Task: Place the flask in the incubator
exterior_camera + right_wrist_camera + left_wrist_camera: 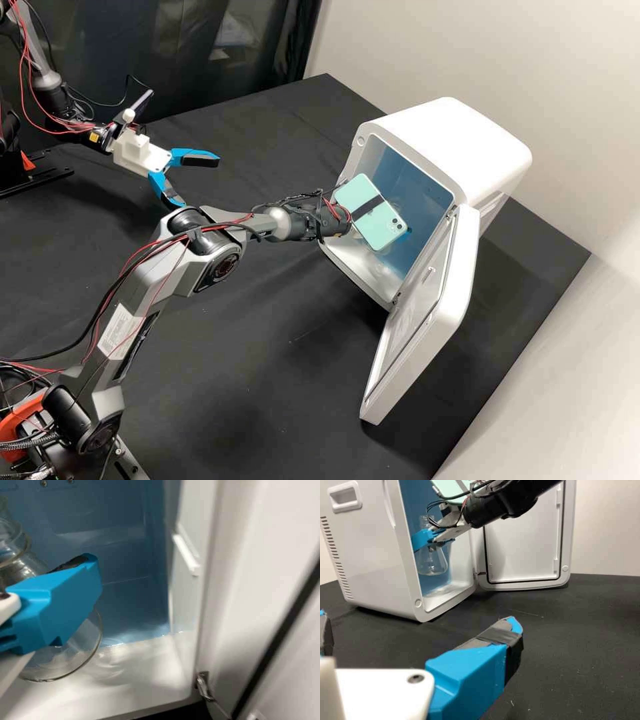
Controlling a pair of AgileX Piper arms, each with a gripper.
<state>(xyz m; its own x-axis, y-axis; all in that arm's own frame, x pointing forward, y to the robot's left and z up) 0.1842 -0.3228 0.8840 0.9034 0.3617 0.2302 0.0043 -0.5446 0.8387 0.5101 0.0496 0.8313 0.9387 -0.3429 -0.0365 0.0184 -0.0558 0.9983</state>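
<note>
The white incubator (467, 153) stands at the right of the bench with its door (427, 313) swung wide open and a blue interior. Inside it is a clear glass conical flask (431, 560), its base low over the incubator floor (140, 680). My right gripper (432, 537) is inside the chamber, shut on the flask at its neck; one blue finger (55, 605) lies across the glass. My left gripper (197, 181) hangs open above the bench's left part, well away from the incubator, with nothing between its fingers (480, 665).
A mint-green phone (370, 212) strapped to the right wrist sits in the incubator's opening. Red and black cables trail along both arms. The black bench (280, 360) in front of the incubator is bare. A pale wall stands close behind the incubator.
</note>
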